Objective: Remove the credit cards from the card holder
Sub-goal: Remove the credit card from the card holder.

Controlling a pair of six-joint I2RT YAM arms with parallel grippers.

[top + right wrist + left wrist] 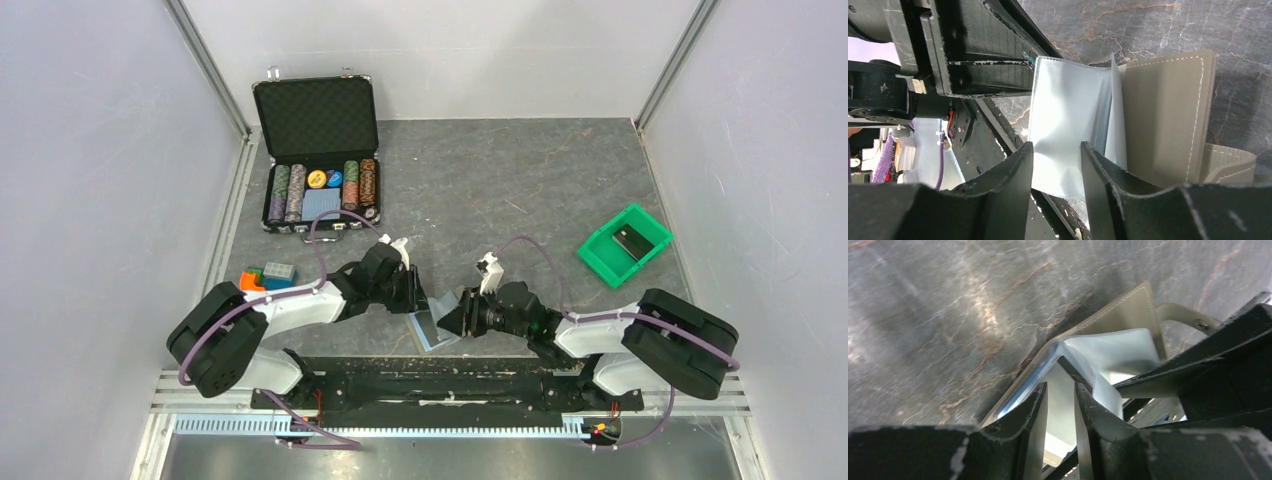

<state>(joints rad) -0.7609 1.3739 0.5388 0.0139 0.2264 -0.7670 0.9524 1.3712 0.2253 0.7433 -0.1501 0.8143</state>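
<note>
The card holder (432,330) sat open on the worktop (520,170), well left of the green bin (597,268). The left claw (1060,390) and right claw (1057,150) stood narrow astride its pale-blue leaves; whether either gripped was unclear.

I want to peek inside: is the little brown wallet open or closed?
Open. The card holder lies spread, its tan inside facing up, with pale-blue panels fanned up from its fold.

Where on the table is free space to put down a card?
The table is bare between the chip case and the green bin, across the middle and back. The front is crowded: the left gripper and right gripper meet at the card holder, with toy blocks to the left.
</note>
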